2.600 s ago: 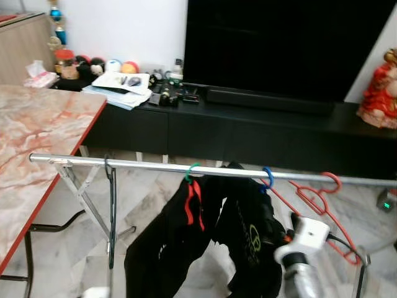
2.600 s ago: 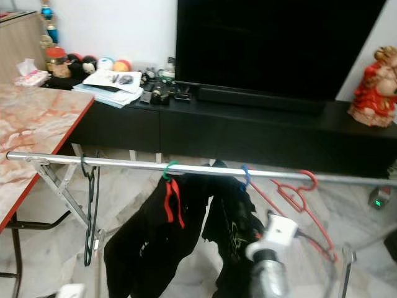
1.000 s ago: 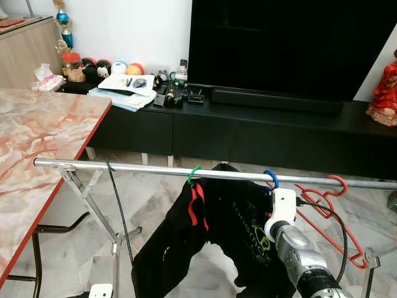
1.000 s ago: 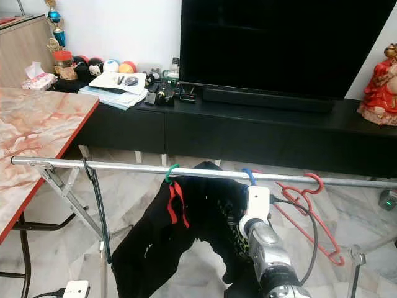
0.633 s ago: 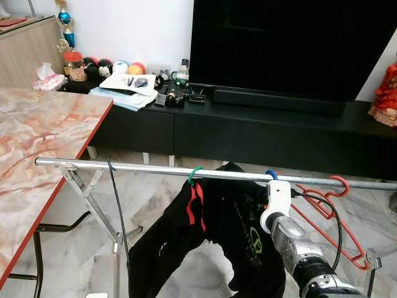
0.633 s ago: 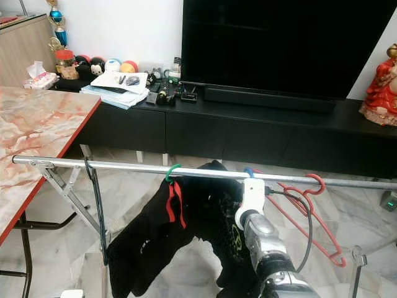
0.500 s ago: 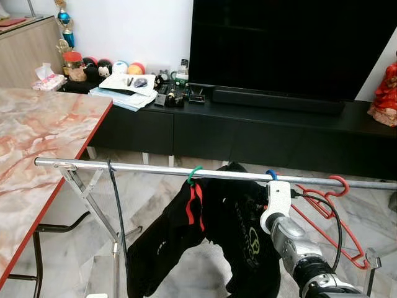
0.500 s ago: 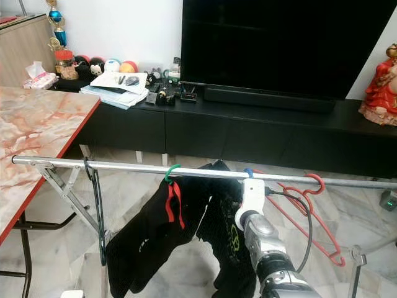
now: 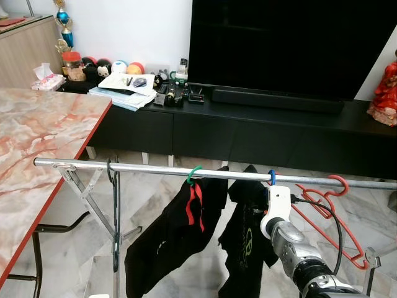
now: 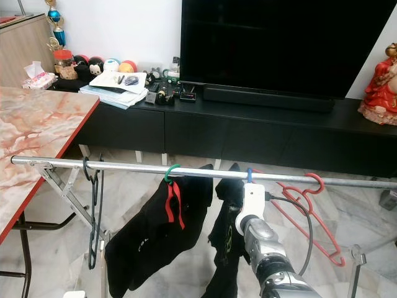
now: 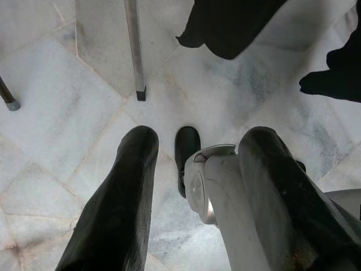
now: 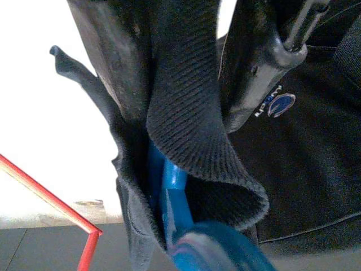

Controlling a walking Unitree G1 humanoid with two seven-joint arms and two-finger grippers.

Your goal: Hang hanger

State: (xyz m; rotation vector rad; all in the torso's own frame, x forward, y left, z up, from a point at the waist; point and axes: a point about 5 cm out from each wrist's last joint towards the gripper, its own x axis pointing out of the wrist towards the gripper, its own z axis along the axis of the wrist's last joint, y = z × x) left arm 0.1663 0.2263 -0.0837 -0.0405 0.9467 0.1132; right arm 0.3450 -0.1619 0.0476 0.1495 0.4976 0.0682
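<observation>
the scene is a living room with a marble tile floor, a large black television on a long black cabinet and a marble-topped table at the robot's left. a silver clothes rail spans the foreground on a folding metal stand.

four hangers sit on the rail. from the robot's left: an empty black hanger, a green hanger carrying a black garment with red trim, a blue hanger carrying a second black garment, and an empty red hanger.

the blue hanger is the task item. its hook is over the rail, between the green hook and the red hook, and its garment hangs free below.

the right gripper is raised just under the rail at the blue hanger. the right wrist view shows its black fingers against the garment's ribbed collar, with the blue hanger neck between them. whether the fingers clamp the hanger or lie slack beside it cannot be told.

the left gripper hangs idle above the floor, fingers spread, holding nothing.

judgement: the hanging step appears complete. remaining work appears to be release of the hanger, if it is gripped, and withdrawal of the right arm without dragging the garment.
</observation>
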